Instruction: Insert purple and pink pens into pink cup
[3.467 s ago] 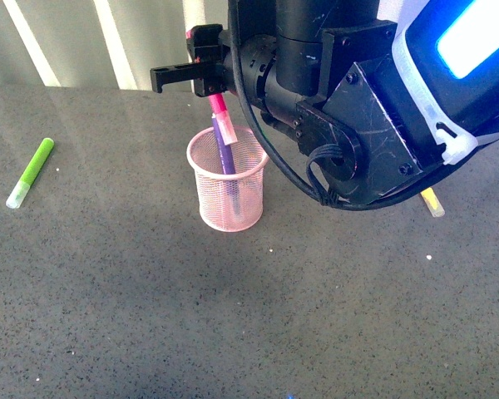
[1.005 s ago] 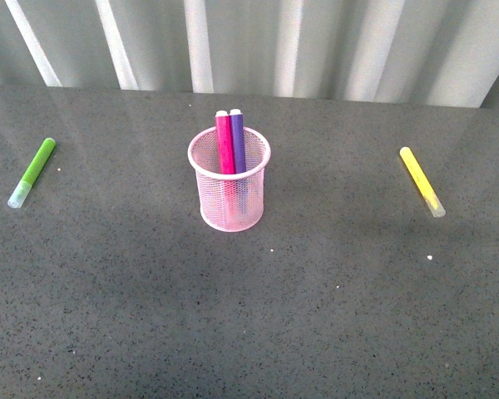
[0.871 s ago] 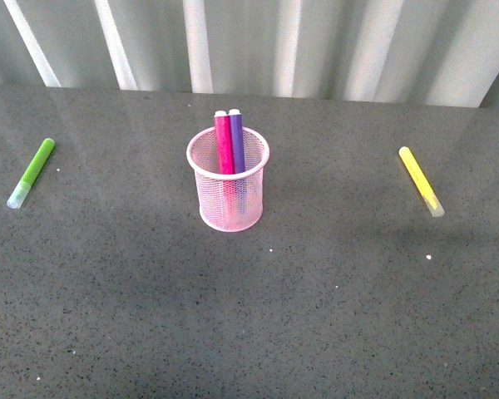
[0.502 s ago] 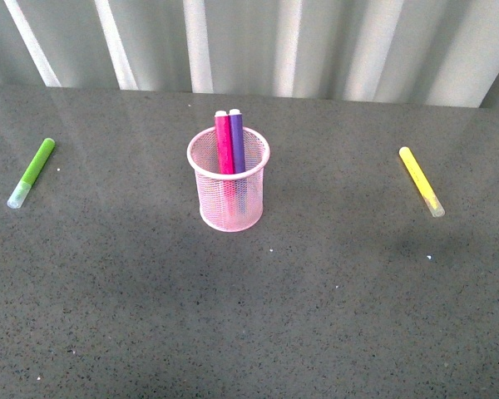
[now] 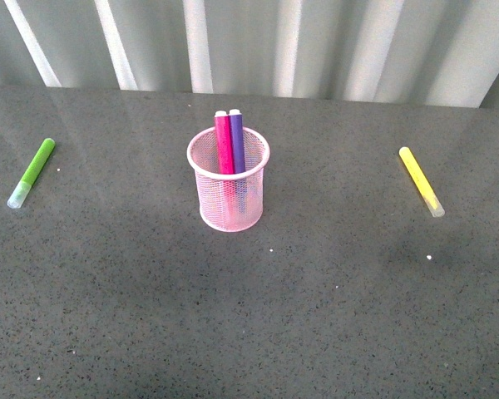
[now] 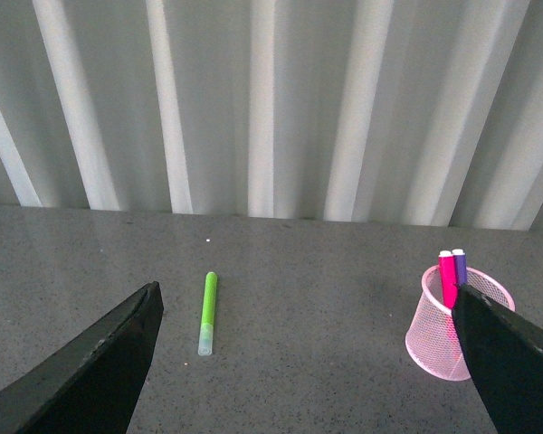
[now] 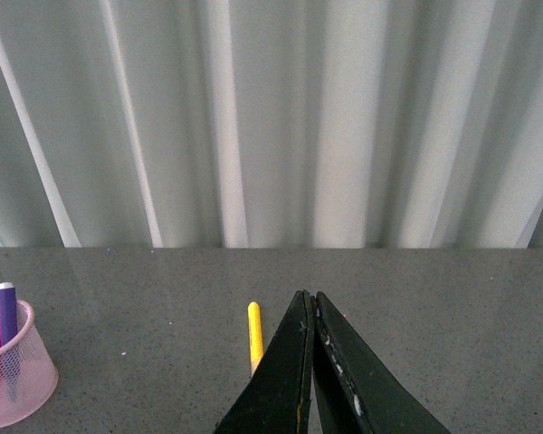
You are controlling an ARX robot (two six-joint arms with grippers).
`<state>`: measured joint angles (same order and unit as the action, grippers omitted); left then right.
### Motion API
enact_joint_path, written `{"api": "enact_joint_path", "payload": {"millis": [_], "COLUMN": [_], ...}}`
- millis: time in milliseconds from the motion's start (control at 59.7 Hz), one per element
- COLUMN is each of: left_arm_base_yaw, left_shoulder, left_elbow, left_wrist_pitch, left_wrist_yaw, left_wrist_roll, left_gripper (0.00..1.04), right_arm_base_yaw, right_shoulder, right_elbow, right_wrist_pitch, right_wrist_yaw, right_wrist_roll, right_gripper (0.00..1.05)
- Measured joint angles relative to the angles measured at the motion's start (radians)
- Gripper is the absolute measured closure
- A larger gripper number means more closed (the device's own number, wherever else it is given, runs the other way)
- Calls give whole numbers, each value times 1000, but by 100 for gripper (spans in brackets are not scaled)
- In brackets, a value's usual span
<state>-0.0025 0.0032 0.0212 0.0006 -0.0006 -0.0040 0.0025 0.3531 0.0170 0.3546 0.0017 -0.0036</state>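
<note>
The pink cup (image 5: 229, 184) stands upright in the middle of the grey table. The pink pen (image 5: 224, 143) and the purple pen (image 5: 237, 141) stand side by side inside it, leaning on the far rim, ends above the rim. Neither gripper shows in the front view. In the left wrist view the left gripper (image 6: 308, 312) is open and empty, the cup (image 6: 443, 324) beside one finger (image 6: 511, 357). In the right wrist view the right gripper (image 7: 309, 298) is shut on nothing, with the cup (image 7: 9, 372) far off to one side.
A lime-green marker (image 5: 32, 172) lies at the table's left, also in the left wrist view (image 6: 207, 312). A yellow marker (image 5: 421, 180) lies at the right, also in the right wrist view (image 7: 254, 335). A ribbed white wall (image 5: 316, 41) runs behind the table.
3.5 s ago the right arm hung over the cup with the pink pen in its gripper. The arm has since left the front view and both pens stand in the cup. Nothing on the table has moved in the last second.
</note>
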Motion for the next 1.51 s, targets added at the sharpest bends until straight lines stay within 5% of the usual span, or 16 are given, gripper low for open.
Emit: {"api": "enact_joint_path", "payload": {"millis": [502, 603, 821, 1289, 1507], "left_arm_base_yaw": [0, 0, 0, 0, 0], "left_shoulder": [0, 0, -1, -1, -1], "left_elbow": [0, 0, 0, 0, 0], "left_wrist_pitch": [0, 0, 0, 0, 0], "left_wrist_yaw": [0, 0, 0, 0, 0], "left_wrist_roll": [0, 0, 0, 0, 0], "left_gripper": [7, 7, 7, 7, 7], "right_arm_base_yaw": [0, 0, 0, 0, 0], "right_shoulder": [-189, -322, -349, -349, -349], "right_elbow": [0, 0, 0, 0, 0], "right_wrist_pitch": [-188, -348, -353, -353, -353], "right_wrist_yaw": [0, 0, 0, 0, 0], "right_wrist_roll": [0, 1, 0, 1, 3], "right_gripper": [101, 101, 101, 6, 7]}}
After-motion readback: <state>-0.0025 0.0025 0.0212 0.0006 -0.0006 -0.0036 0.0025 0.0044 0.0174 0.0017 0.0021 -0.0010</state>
